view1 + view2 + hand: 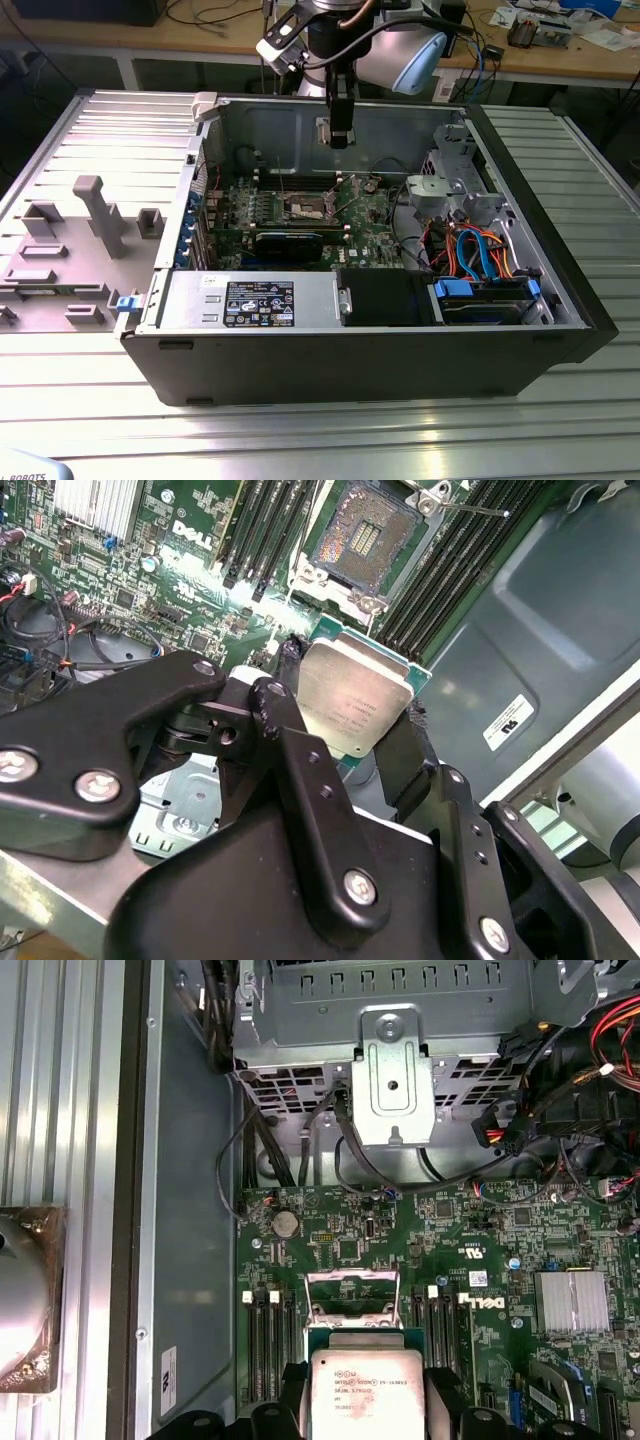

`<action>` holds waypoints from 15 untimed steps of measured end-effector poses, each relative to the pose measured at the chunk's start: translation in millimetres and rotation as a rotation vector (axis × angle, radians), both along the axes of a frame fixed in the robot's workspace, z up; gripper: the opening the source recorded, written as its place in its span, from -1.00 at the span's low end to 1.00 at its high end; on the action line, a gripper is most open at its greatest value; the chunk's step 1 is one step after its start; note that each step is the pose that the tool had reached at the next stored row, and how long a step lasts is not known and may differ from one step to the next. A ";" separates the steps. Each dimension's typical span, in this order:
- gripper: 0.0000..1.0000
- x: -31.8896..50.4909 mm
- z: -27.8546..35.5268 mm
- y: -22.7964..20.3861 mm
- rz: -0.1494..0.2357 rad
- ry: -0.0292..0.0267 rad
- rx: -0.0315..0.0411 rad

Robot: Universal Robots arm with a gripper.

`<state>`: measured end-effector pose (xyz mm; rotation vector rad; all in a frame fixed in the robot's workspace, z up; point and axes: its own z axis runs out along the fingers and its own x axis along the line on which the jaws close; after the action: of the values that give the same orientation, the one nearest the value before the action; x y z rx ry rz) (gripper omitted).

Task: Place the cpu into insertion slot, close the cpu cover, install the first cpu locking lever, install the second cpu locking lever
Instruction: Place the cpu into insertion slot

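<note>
My gripper (340,135) hangs above the open computer case, over the back of the green board (370,225). It is shut on the cpu (352,692), a flat silver-grey square pinched at two opposite edges by the black fingers (290,660). The cpu (366,1392) also appears in the first wrist view, with the raised silver cpu cover (352,1295) just beyond it. The insertion slot (365,535) lies uncovered with its dark centre exposed, apart from the cpu. It also appears in the exterior view as the insertion slot (307,208). A thin locking lever (472,510) sticks out beside it.
Long black memory slots (450,570) flank the socket on both sides. A finned heatsink (572,1300) and a metal drive cage (392,1080) with cables stand nearby. The case walls (520,190) surround the board. A grey fixture tray (80,240) lies at the exterior view's left.
</note>
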<state>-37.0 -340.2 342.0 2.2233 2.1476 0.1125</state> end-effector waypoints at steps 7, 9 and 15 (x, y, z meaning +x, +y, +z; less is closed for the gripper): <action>0.08 0.0 -0.1 0.0 0.000 0.0001 0.0000; 0.08 0.0 -0.3 0.0 0.000 0.0000 0.0001; 0.08 -19.1 -5.1 -0.1 -0.040 0.0009 0.0040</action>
<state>-56.1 -340.3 336.9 2.2679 2.1033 0.1144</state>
